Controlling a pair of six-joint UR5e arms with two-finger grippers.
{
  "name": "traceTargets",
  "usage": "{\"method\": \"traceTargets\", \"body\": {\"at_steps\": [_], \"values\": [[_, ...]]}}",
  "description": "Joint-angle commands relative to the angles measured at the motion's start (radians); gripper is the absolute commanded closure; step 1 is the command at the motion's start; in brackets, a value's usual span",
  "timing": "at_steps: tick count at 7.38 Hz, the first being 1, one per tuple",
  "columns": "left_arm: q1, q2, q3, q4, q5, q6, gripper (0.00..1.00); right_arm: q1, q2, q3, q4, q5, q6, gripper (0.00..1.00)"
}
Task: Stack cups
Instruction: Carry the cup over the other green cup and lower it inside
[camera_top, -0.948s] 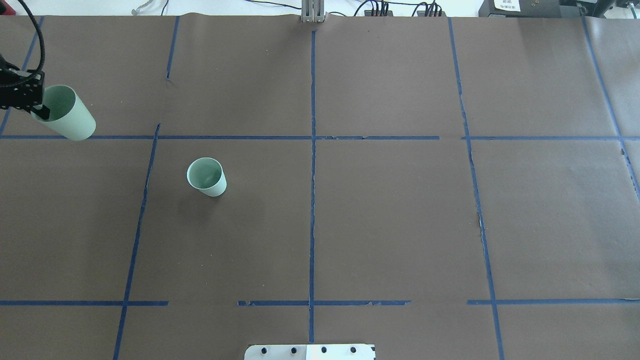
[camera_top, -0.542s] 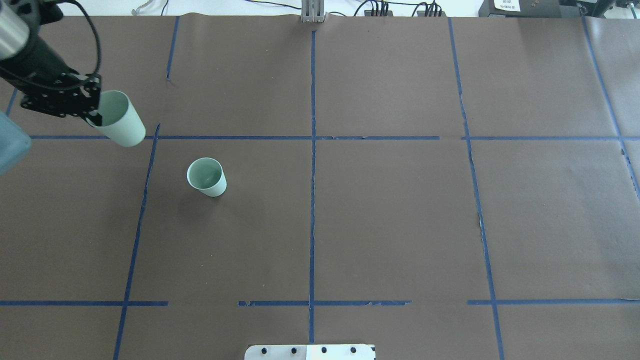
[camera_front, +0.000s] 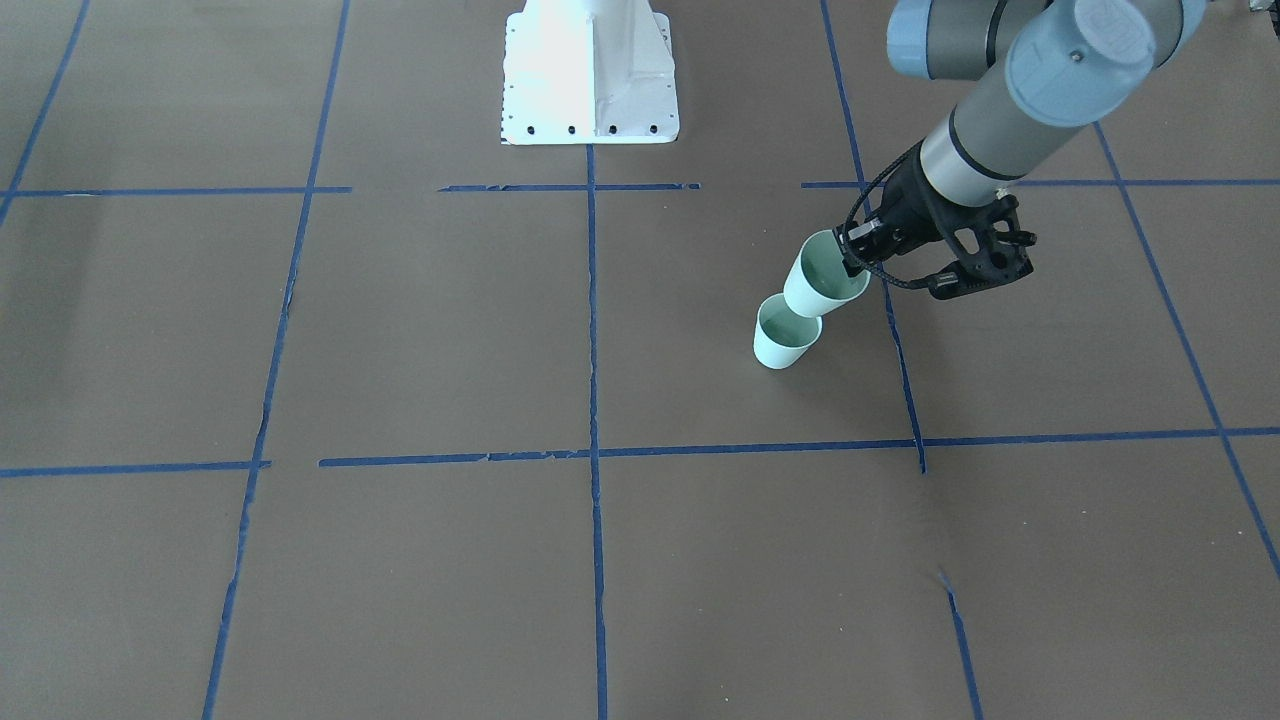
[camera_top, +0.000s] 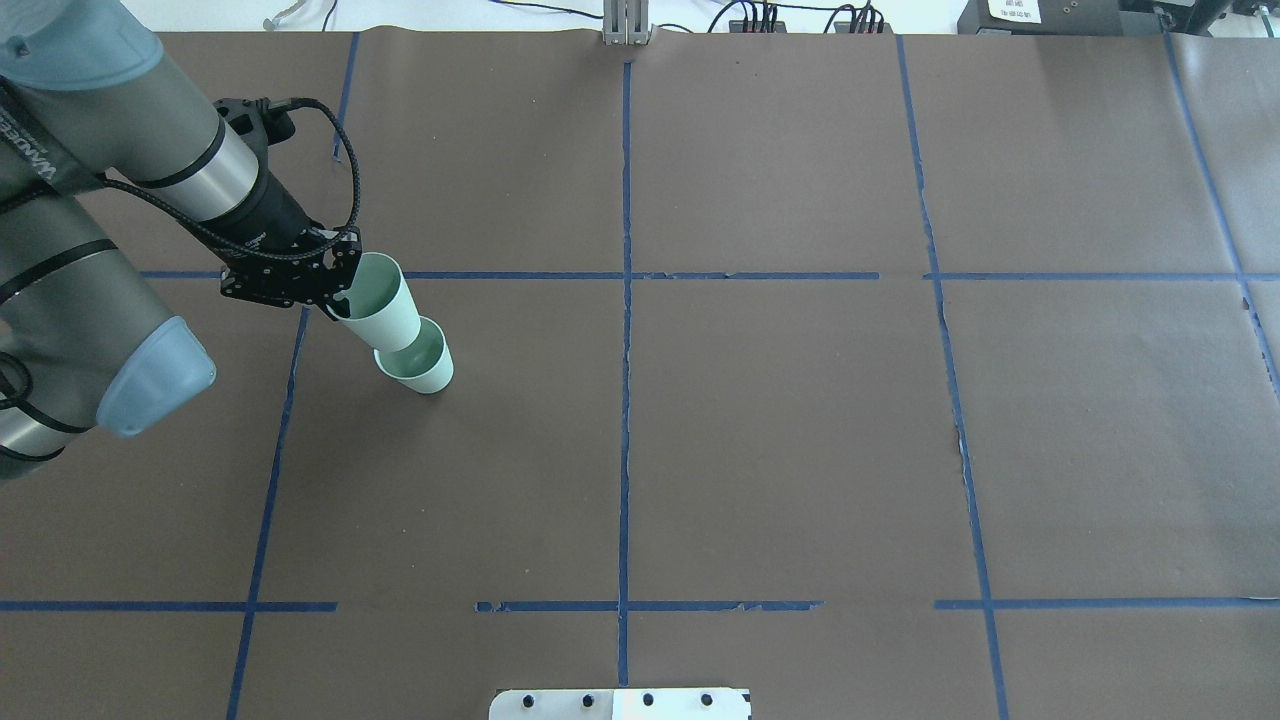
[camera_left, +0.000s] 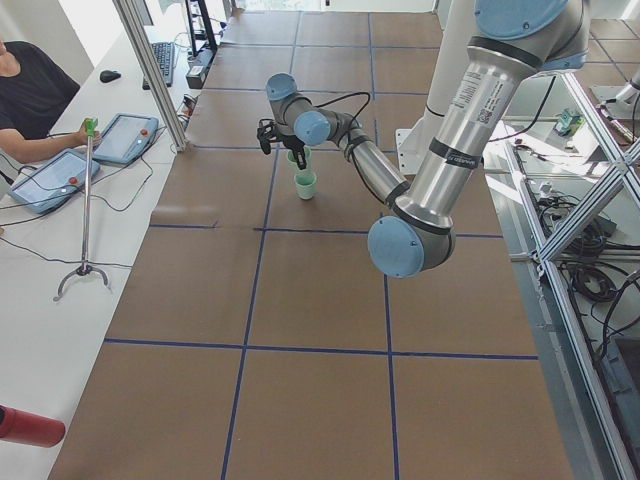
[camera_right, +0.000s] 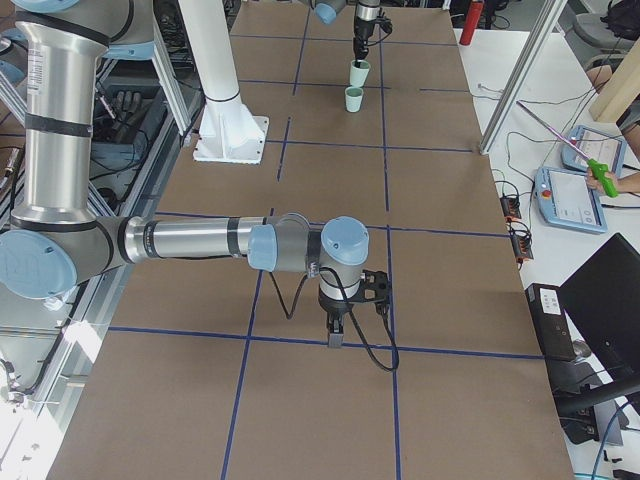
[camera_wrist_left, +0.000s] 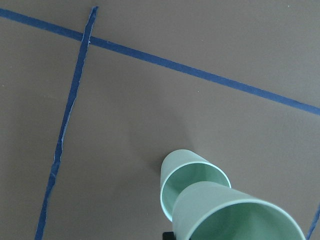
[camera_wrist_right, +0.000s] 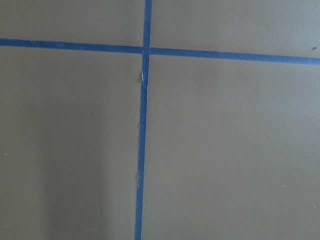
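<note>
One mint-green cup (camera_top: 422, 367) stands upright on the brown table, left of centre; it also shows in the front view (camera_front: 784, 338) and the left wrist view (camera_wrist_left: 189, 176). My left gripper (camera_top: 338, 300) is shut on the rim of the second cup (camera_top: 384, 303), one finger inside it. This held cup (camera_front: 824, 278) is tilted, its base just over the standing cup's mouth; I cannot tell whether they touch. It fills the left wrist view's lower right (camera_wrist_left: 235, 215). My right gripper (camera_right: 335, 336) shows only in the right side view, low over the table; it is empty, but I cannot tell whether it is open or shut.
Blue tape lines (camera_top: 625, 300) divide the brown paper into squares. The white robot base (camera_front: 590, 70) stands at the table's near edge. Operators with tablets (camera_left: 130, 135) and a tripod pole (camera_left: 88, 210) are beside the far side of the table.
My left arm has swung right from the table's left edge, carrying the cup to just over the standing cup. The standing cup has not moved.
</note>
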Motion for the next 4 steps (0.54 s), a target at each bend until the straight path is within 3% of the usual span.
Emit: {"method": "traceTargets", "body": {"at_steps": [1,4], "values": [[0.005,-0.001,0.041,-0.051,0.003,-0.002,1.00,-0.001,0.000,0.000,0.000,0.000,0.000,0.00],[0.022,0.005,0.039,-0.056,0.003,-0.001,1.00,0.001,0.000,0.000,0.000,0.000,0.000,0.00]]}}
